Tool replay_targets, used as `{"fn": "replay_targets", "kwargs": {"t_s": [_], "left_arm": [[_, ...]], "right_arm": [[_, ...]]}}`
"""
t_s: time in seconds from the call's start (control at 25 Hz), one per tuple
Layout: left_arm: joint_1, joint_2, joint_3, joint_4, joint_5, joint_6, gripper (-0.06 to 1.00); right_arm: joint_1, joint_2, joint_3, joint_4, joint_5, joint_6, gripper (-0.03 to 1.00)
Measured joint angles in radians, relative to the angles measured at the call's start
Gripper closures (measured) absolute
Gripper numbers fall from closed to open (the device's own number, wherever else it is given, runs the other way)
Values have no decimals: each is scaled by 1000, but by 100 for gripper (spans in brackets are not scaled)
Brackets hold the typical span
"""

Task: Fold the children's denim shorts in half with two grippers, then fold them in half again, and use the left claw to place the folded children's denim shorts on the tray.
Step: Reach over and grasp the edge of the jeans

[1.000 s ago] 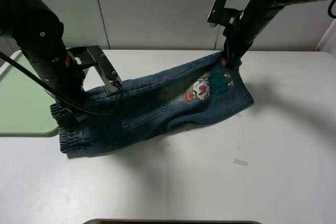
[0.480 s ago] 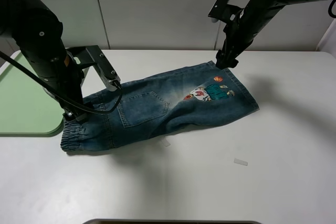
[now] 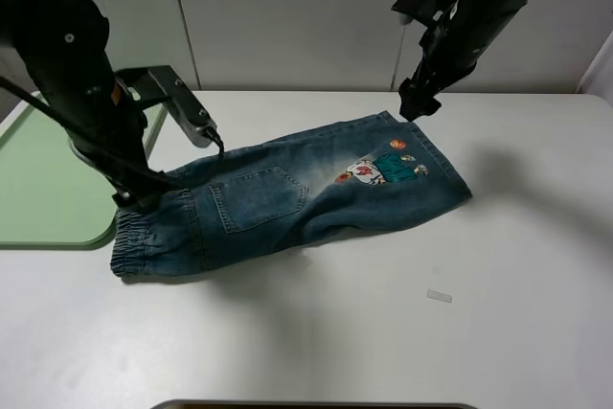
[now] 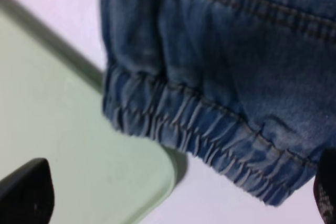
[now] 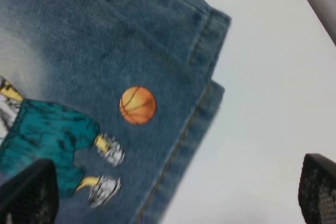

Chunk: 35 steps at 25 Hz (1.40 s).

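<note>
The children's denim shorts [image 3: 287, 196] lie folded flat on the white table, with the elastic waistband [image 3: 153, 241] at the left and the cartoon patch [image 3: 378, 168] near the right leg hem. My left gripper [image 3: 136, 196] hovers open just above the waistband end. In the left wrist view the waistband [image 4: 210, 132] lies below the spread fingers [image 4: 26, 192]. My right gripper [image 3: 414, 107] is open and raised above the far corner of the leg hem. The right wrist view shows that hem corner [image 5: 207, 30] and a basketball print [image 5: 137, 105].
The green tray [image 3: 43, 179] sits at the left table edge, touching the waistband side; it also shows in the left wrist view [image 4: 58, 140]. A small white scrap [image 3: 439, 296] lies on the table in front. A dark object [image 3: 316, 405] shows at the bottom edge.
Both grippers have let go of the shorts and lifted off. The raised upper layer has dropped, so the shorts now lie flat and folded.
</note>
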Motion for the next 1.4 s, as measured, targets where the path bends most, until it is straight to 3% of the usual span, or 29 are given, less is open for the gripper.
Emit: {"fn": "replay_targets", "kwargs": {"t_s": [0.28, 0.44, 0.48, 0.76, 1.16, 1.4], "left_arm": [[0, -82, -138, 2, 178, -188, -2], [0, -163, -162, 2, 198, -245, -1], [0, -189, -165, 0, 205, -259, -1], [0, -350, -165, -1, 249, -345, -1], [0, -648, -141, -25, 369, -431, -1], [0, -916, 46, -84, 384, -434, -1]], "right_arm": [[0, -91, 0, -19, 143, 199, 27], [0, -123, -1, -21, 200, 253, 27], [0, -169, -3, -22, 312, 330, 27], [0, -249, -4, -13, 480, 407, 27], [0, -268, -4, 72, 548, 418, 27], [0, -268, -4, 98, 548, 418, 27]]}}
